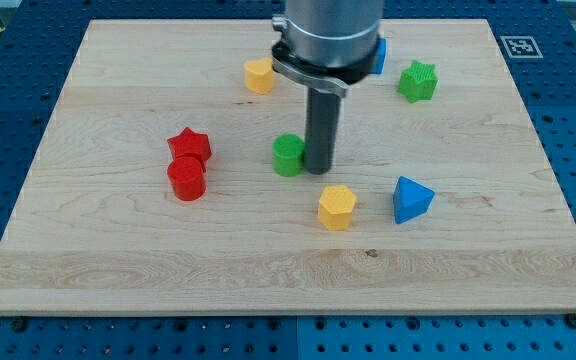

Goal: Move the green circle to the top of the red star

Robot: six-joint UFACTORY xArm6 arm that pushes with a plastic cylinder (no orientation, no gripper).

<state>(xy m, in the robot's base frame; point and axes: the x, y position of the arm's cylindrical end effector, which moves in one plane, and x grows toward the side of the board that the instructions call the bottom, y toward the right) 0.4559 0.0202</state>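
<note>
On the wooden board [118,250], my tip [319,168], a bare rod with no pincer to open or close, touches the green circle's [288,155] right side mid-board. Next, push it left and upward, above the red star [189,145].

We see a pale wood board [168,250], visible grain, matt finish. Blocks look like smooth plastic, e.g. green circle [287,155], red star [189,145]. Our rod [320,130] is dark, slightly glossy, under a metallic collar [323,45].
</note>
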